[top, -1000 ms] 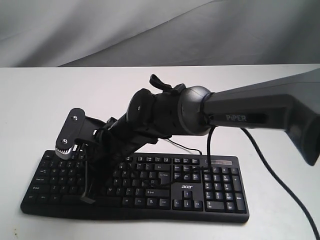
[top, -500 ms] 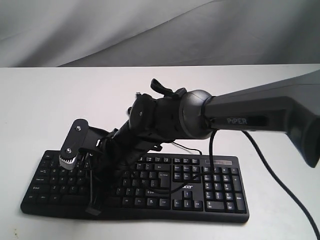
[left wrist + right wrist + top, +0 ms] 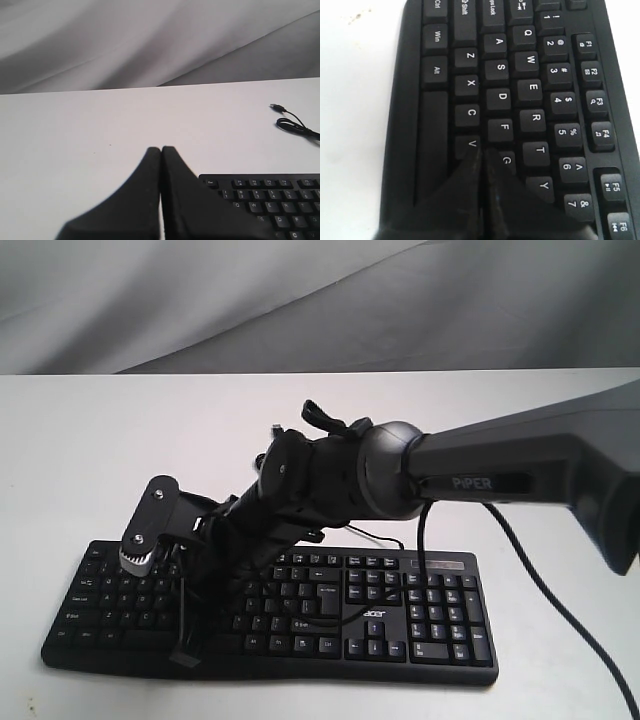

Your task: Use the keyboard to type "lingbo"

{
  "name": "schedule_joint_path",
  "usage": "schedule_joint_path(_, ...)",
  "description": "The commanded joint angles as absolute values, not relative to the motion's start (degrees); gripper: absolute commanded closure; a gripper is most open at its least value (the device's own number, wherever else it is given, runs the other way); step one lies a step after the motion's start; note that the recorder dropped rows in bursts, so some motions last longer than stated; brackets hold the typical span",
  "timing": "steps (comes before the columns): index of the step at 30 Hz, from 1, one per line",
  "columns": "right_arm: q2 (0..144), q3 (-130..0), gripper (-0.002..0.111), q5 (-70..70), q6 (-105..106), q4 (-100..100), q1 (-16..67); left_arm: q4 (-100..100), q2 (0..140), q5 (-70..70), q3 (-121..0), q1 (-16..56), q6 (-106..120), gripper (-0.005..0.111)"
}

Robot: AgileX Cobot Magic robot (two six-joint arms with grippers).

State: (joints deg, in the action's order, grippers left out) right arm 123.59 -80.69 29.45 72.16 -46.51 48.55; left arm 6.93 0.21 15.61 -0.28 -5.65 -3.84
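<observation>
The black keyboard with white legends and an "acer" logo lies on the white table. My right arm reaches across from the right, over the keyboard's left half. The right gripper points down at the letter keys. In the right wrist view the right gripper is shut, with its tips between the V key and the G key of the keyboard. The left gripper is shut and holds nothing. It is held nearly level, well away from the keyboard.
The keyboard's thin USB cable lies loose on the table behind it, plug free. A thick black arm cable hangs down to the right of the number pad. A grey cloth backdrop closes the far side.
The right arm has sunk lower toward the keys and shifted slightly right compared with a second ago. It has hardly moved in the last half second.
</observation>
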Motion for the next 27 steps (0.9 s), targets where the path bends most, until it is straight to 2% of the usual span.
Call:
schedule_joint_path(1, 123.5, -80.5, 0.108, 29.2, 72.8, -47.2, 48.6, 6.7, 0.0, 15.2, 0.0, -5.7, -4.0, 0.106)
schedule_joint_path(27, 124.4, -80.5, 0.108, 30.8, 73.6, -47.5, 48.8, 6.7, 0.0, 15.2, 0.0, -5.7, -4.0, 0.106)
